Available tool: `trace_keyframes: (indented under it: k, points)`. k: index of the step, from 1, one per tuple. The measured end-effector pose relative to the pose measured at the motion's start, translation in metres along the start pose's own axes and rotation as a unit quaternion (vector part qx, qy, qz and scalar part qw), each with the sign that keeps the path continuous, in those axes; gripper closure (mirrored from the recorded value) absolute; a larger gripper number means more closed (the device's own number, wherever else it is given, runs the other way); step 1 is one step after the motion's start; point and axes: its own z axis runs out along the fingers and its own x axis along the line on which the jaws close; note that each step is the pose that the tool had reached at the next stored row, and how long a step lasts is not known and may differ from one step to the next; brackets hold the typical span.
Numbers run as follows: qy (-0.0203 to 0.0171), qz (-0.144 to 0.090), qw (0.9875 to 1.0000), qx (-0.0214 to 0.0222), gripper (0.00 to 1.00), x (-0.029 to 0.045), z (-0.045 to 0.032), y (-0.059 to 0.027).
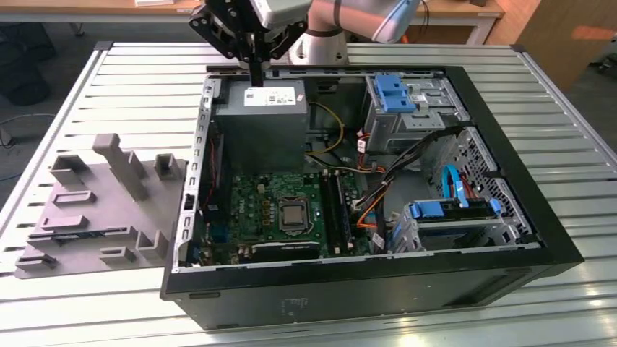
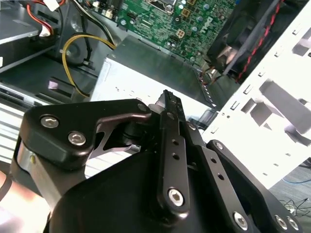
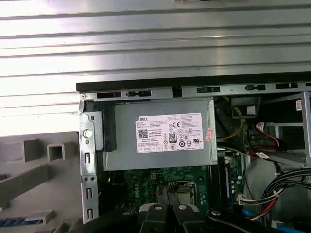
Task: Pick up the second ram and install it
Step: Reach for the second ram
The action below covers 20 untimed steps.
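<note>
Looking into the open case [image 1: 366,296], we see the end effector [image 1: 256,75] hanging above the power supply [image 1: 259,123], close to the case's back rim. Its fingers are drawn narrow, and we see nothing between them. The ram [image 1: 82,233], as far as we can tell, is the thin dark strip standing in the grey tray [image 1: 58,188]. The tray lies on the surface [image 1: 540,87], just beside the case's wall at the exterior view's left, with open room above it. The slots [image 1: 334,210] lie hemmed between the socket [image 1: 291,214] and crowding cables [image 1: 386,181].
</note>
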Motion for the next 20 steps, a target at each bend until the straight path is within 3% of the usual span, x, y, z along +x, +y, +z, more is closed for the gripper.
trace_keyframes:
  k: [9, 20]
  points:
    - [0.0, 0.0, 1.0, 0.0, 0.89, 0.0214, -0.0004, -0.0016]
    - [-0.0001, 0.0, 1.0, 0.0, 0.89, 0.0643, -0.0013, -0.0049]
